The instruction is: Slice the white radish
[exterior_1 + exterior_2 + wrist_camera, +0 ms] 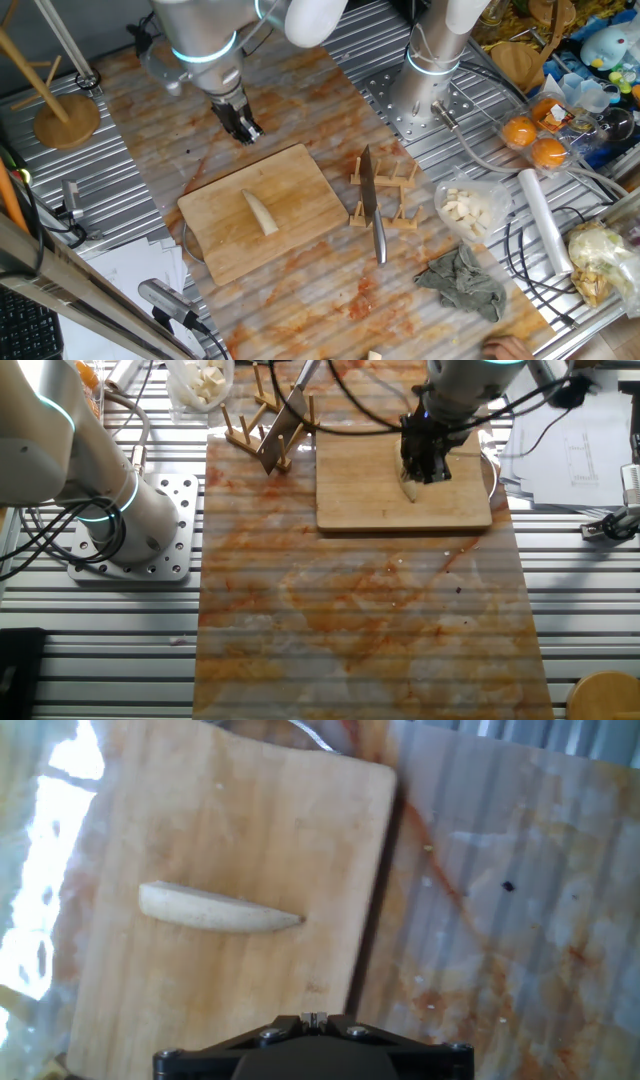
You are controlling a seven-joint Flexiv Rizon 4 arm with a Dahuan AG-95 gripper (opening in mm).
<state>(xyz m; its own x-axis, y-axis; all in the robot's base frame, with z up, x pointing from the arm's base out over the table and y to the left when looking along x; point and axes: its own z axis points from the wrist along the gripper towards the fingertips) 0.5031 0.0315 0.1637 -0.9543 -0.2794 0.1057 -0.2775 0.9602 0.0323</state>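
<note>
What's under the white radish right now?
The pale tapered white radish strip lies whole, directly on the rectangular wooden cutting board. The wood beneath it is covered, so nothing else can be confirmed there.

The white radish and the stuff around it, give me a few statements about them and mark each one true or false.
1. The white radish lies whole on the wooden cutting board. True.
2. The gripper is holding the knife. False: it holds nothing; the knife rests in the wooden rack.
3. The radish is already cut into slices. False: it is one uncut tapered piece.
4. A bag of pale cubes sits off the board, beyond the rack. True.
5. A grey cloth covers the radish. False: it lies on the table, apart from the board.
</note>
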